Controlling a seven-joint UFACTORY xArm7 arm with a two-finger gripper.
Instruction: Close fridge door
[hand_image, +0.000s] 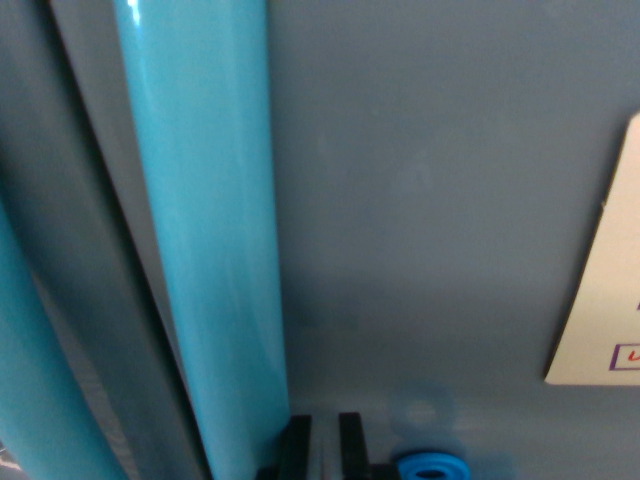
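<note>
Here the camera sits very close to the grey door (420, 200), which fills the view, with its blue handle (205, 240) running top to bottom just left of centre and a second handle (35, 390) at the wrist view's left edge. Only the black gripper (322, 450) tips show at the bottom, close together with a narrow gap, pinching nothing. A label (605, 270) sits at right. Seemingly the push is under way; next, press on squarely until the door seats.
</note>
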